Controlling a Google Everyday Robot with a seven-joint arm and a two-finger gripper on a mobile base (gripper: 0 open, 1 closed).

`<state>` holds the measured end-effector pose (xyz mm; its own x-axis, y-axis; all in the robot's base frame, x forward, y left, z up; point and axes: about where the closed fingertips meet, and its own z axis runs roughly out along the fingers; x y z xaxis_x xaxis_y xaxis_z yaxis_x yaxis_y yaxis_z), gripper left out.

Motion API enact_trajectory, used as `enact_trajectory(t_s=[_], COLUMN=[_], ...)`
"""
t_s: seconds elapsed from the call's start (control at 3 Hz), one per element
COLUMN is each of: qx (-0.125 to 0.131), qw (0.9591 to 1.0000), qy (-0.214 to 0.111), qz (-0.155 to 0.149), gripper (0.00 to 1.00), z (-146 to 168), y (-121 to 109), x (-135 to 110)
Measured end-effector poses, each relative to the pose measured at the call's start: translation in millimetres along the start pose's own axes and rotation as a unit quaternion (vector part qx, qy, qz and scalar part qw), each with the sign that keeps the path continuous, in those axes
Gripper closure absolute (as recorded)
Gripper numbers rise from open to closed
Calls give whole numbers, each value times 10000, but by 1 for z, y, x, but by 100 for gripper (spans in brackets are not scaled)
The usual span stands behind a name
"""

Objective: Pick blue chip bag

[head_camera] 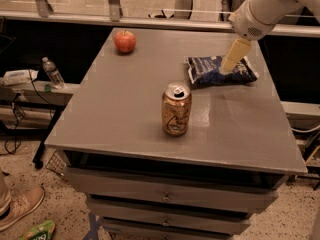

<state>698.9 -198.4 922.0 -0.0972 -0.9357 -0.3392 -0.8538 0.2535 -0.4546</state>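
Blue chip bag [202, 70] lying flat on the table [125, 114], behind and to the right of the gold-brown soda can [176, 109]. Claw [230, 64] low over the bag's middle; clenched or released, cannot tell. Red apple [125, 41] far behind-left of the can.

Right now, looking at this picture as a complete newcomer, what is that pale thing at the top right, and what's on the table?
This is a single camera picture, looking down on a grey table with drawers beneath. The pale limb entering at the upper right is the robot's arm; its yellowish tip is the claw, the part that grasps. The claw hangs over the blue chip bag, which lies flat at the table's far right, not lifted. Nearer the camera stands an opened gold soda can, and a red apple sits towards the far left.
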Motion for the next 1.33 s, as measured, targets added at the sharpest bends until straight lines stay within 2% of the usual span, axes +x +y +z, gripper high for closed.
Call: enact_trajectory(t_s=[0.33, 1.0, 1.33], qx=[-128, -518, -683], qw=[9996, 9971, 9960], qy=[190, 508, 536], qz=[155, 219, 228], gripper=[0, 0, 17], z=[22, 59, 71], y=[7, 27, 31], x=[7, 12, 12])
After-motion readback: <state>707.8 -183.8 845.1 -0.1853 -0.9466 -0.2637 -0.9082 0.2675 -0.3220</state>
